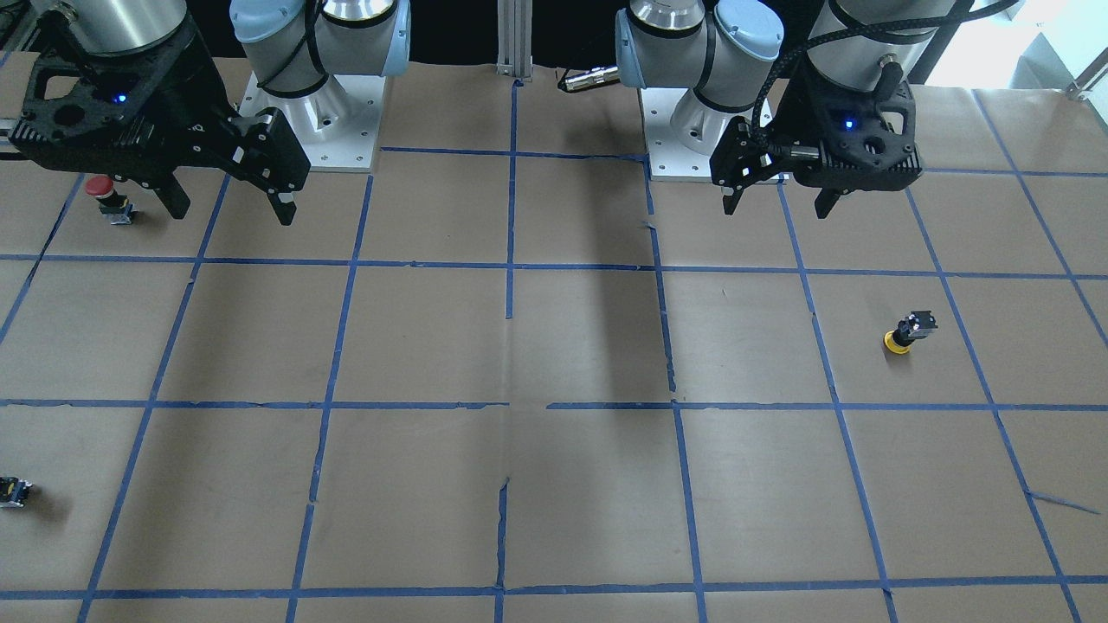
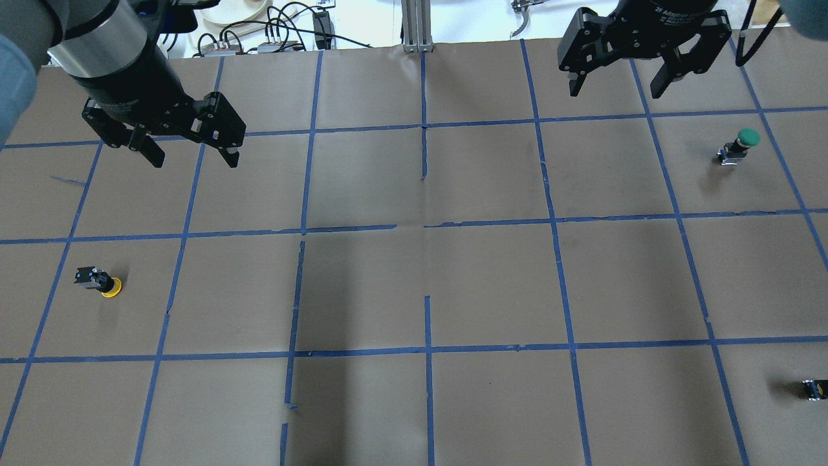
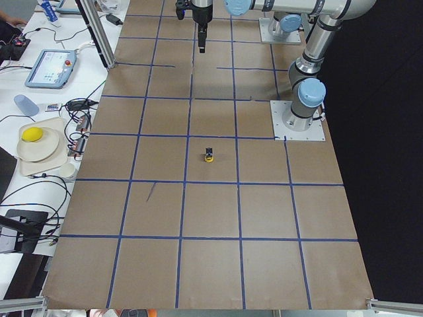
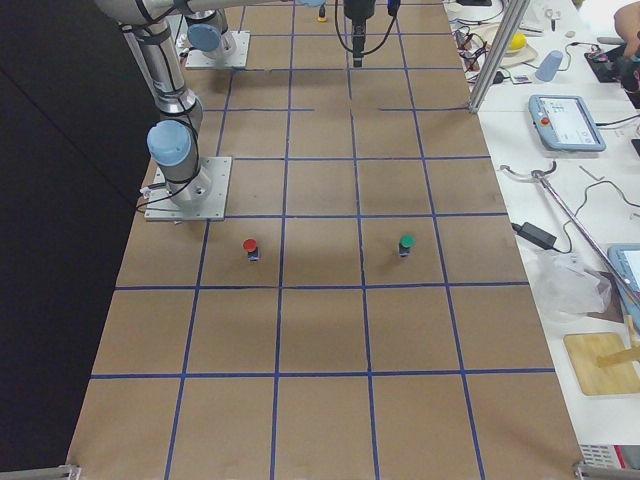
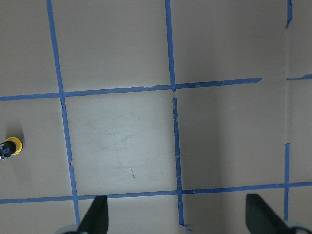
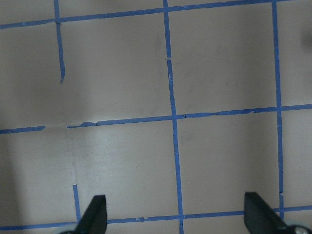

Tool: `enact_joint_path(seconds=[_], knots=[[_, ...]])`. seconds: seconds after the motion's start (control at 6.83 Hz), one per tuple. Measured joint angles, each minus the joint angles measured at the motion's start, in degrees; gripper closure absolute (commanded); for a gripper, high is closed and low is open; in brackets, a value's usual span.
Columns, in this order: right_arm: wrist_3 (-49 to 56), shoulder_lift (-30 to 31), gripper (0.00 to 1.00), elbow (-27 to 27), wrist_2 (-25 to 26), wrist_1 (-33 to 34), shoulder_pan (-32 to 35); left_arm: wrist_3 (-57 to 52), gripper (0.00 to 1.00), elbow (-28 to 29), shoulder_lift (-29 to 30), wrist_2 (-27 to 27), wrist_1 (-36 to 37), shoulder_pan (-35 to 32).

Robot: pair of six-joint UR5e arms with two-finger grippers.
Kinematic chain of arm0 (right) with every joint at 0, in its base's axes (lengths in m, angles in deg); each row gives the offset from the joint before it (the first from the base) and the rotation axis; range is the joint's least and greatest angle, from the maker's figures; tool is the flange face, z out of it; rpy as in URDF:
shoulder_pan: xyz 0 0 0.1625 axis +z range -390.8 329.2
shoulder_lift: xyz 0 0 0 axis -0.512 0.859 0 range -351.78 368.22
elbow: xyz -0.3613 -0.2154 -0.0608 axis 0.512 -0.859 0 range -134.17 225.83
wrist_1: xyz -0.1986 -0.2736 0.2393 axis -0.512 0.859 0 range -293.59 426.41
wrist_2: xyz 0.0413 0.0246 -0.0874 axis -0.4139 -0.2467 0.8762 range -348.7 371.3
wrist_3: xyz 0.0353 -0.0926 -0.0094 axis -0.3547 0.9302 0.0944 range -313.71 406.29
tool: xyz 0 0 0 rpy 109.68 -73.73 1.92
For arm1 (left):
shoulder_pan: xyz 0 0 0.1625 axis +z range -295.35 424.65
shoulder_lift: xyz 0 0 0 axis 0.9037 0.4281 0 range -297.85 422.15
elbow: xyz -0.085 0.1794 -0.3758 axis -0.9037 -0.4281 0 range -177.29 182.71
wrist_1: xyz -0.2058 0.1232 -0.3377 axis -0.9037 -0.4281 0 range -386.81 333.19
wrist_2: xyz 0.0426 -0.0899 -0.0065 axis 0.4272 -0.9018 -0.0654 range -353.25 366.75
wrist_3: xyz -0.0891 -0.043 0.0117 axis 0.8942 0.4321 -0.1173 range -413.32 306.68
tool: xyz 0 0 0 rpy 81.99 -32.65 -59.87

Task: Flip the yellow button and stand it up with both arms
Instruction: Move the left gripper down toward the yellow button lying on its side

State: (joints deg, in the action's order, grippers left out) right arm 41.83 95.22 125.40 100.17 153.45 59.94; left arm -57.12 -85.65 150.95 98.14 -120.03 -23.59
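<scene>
- The small yellow-capped push-button switch (image 2: 103,283) stood cap-down on the brown paper-covered table (image 2: 491,285), at the robot's left.
- The black two-finger left gripper (image 2: 194,162) hovered well apart from it, jaws wide, empty.
- The black right gripper (image 2: 614,92) hung equally wide, empty.

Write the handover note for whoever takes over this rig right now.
Left gripper: open, empty, raised above the table, well clear of the yellow button.
Right gripper: open, empty, raised over the right side.
Yellow button: on the left arm's side, apparently resting cap down with its body up; nothing touches it.
Done: nothing yet.
Left: grasp it, flip it using both arms, stand it.
</scene>
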Motion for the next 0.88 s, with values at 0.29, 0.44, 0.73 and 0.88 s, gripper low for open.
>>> enact_joint_path(seconds=[0.29, 0.44, 0.73, 0.88], knots=[[0.4, 0.0, 0.01, -0.1, 0.9, 0.1, 0.0, 1.6, 0.0, -0.4, 0.2, 0.1, 0.1, 0.0], [0.3, 0.0, 0.01, -0.1, 1.1, 0.1, 0.0, 3.0, 0.0, -0.7, 0.3, 0.1, 0.1, -0.1], [0.2, -0.1, 0.0, 0.0, 1.2, 0.0, 0.0, 2.8, 0.0, -1.4, 0.6, 0.2, 0.1, 0.5], [0.1, -0.1, 0.0, 0.0, 1.1, 0.0, 0.1, 0.9, 0.0, -1.7, 1.7, 0.1, 0.8, 1.8]])
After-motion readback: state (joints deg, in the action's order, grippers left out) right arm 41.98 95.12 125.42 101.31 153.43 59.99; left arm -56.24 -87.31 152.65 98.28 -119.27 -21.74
